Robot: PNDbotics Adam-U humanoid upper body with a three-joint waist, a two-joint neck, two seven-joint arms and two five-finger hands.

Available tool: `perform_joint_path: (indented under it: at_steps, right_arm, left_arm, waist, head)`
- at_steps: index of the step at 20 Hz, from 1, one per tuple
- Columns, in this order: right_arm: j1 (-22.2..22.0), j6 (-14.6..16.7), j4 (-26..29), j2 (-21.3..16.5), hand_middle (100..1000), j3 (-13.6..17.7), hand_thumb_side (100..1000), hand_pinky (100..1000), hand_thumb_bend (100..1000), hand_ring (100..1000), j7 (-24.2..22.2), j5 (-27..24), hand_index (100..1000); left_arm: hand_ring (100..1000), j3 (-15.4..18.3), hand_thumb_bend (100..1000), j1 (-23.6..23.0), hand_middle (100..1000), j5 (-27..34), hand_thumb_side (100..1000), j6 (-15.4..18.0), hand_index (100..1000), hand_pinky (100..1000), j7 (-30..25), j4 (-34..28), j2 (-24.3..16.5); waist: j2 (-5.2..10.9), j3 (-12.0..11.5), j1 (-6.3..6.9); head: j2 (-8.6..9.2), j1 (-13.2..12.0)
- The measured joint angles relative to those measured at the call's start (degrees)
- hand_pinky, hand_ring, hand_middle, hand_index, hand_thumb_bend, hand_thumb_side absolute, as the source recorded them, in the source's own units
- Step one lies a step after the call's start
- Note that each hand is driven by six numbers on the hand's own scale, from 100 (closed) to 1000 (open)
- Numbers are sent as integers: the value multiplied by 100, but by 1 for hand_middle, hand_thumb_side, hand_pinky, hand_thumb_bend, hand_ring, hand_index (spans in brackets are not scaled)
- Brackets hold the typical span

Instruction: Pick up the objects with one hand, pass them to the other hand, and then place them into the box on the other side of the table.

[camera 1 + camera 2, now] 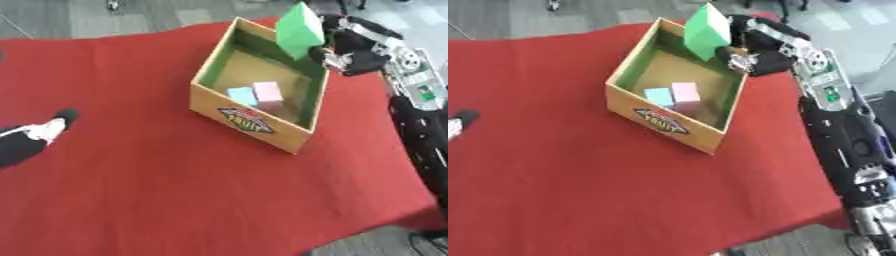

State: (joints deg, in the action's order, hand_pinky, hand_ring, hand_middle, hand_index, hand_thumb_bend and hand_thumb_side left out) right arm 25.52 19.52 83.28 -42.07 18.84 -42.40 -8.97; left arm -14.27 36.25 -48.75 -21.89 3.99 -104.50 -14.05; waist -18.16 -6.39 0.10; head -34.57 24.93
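my right hand (354, 50) grips green block (299, 31) over box (254, 125); pink block (268, 92), blue block (241, 95) already inside; release left.

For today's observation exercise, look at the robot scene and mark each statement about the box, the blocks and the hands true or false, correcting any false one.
1. The right hand holds a green block over the box. True.
2. The box is empty. False: a pink block and a blue block lie inside.
3. The table has a red cover. True.
4. The left hand holds the green block. False: it is at the left edge, holding nothing visible.
5. The pink and blue blocks lie side by side. True.
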Motion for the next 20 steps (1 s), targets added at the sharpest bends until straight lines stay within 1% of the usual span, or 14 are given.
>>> perform_joint_path:
  at_steps: [4, 7, 9, 11, 12, 13, 14, 18, 20]
  right_arm:
    - [-40, 130, -215, -68, 464, 54, 275, 828, 100, 955, 240, 280, 613]
    - [-82, 225, -378, -82, 486, 54, 268, 831, 100, 967, 373, 463, 642]
    - [-93, 286, -446, -82, 544, 52, 266, 843, 100, 999, 425, 539, 720]
    - [-106, 350, -483, -82, 620, 49, 267, 856, 100, 1000, 432, 574, 850]
    - [-110, 381, -495, -82, 664, 48, 263, 866, 100, 1000, 415, 574, 885]
    - [-111, 413, -496, -82, 728, 47, 256, 884, 100, 1000, 390, 570, 955]
    - [-111, 449, -496, -82, 806, 47, 249, 910, 100, 1000, 357, 562, 1000]
    - [-119, 609, -493, -82, 881, 47, 215, 971, 100, 1000, 208, 516, 1000]
    - [-132, 693, -490, -82, 890, 47, 209, 980, 100, 1000, 137, 517, 1000]
  left_arm:
    - [674, 133, 771, -82, 639, 6, 329, -146, 768, 696, -30, -231, -187]
    - [673, 206, 768, -102, 637, 6, 330, -215, 768, 694, -30, -356, -255]
    - [672, 245, 768, -107, 637, 6, 335, -251, 769, 693, -22, -404, -260]
    - [672, 277, 770, -117, 638, 6, 338, -276, 770, 693, -5, -427, -260]
    - [673, 286, 771, -130, 638, 6, 340, -290, 770, 693, 3, -427, -260]
    - [672, 294, 772, -148, 638, 6, 342, -303, 770, 693, 8, -427, -260]
    - [673, 304, 776, -158, 638, 6, 345, -318, 770, 693, 15, -426, -260]
    - [674, 313, 780, -205, 640, 6, 350, -340, 773, 693, 10, -419, -259]
    - [674, 313, 779, -208, 640, 6, 350, -342, 773, 693, 5, -412, -258]
  waist:
    - [0, -32, 25]
    - [0, -49, 20]
    - [0, -58, 16]
    - [0, -70, 1]
    - [0, -71, -8]
    - [0, -72, -13]
    - [0, -75, -15]
    - [0, -76, -19]
    - [0, -76, -25]
  head:
    - [90, 65]
    - [99, 88]
    - [98, 86]
    - [94, 76]
    - [92, 69]
    - [90, 63]
    - [86, 59]
    - [41, 44]
    - [24, 44]
